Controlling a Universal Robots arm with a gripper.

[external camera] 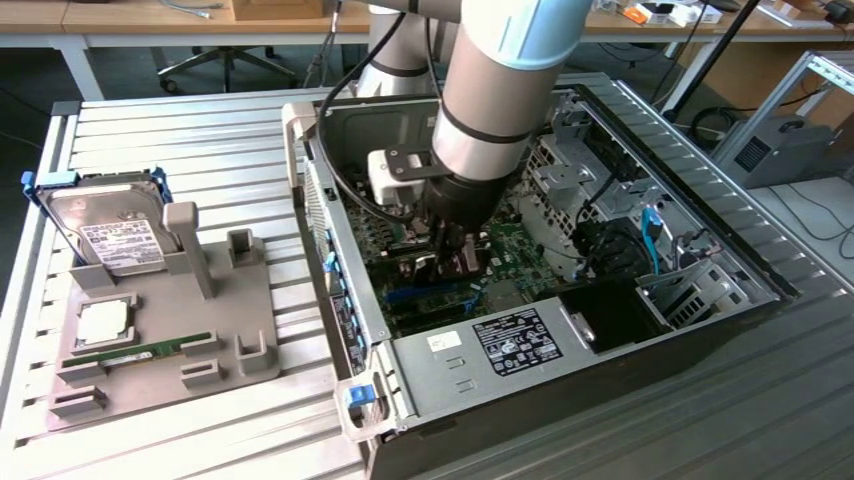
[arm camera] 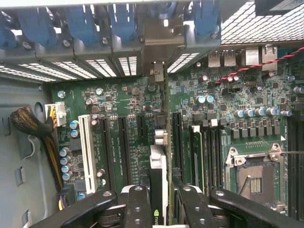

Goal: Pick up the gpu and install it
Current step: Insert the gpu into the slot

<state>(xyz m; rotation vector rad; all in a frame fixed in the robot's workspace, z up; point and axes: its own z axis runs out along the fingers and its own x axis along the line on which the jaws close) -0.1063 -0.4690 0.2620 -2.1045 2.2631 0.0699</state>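
Jaws are standing part-way closed on the gripper [arm camera: 160, 211], pinching the gpu [arm camera: 158, 164] by its two flat faces. The card is hanging edge-on between the black fingers [arm camera: 137, 204], upright over the motherboard [arm camera: 118, 102]. In the exterior view the arm is reaching down into the open computer case [external camera: 534, 345], and the gripper [external camera: 445, 250] is holding the gpu [external camera: 467, 263] low over the board, near the case's middle. Its silvery bracket end [arm camera: 158, 71] is lying up against the rear slot openings; whether the contact edge is touching a slot I cannot tell. At nine o'clock from the case, on the exterior view's left, the grey holder [external camera: 254, 365] is carrying the hard drive [external camera: 114, 235] and memory stick [external camera: 140, 350], well apart from the work. I am judging the card light and stiff but fragile — prone to twisting in a narrow pinch — so a hold across bare board near its top edge, clear of contacts and small parts, is looking safest.
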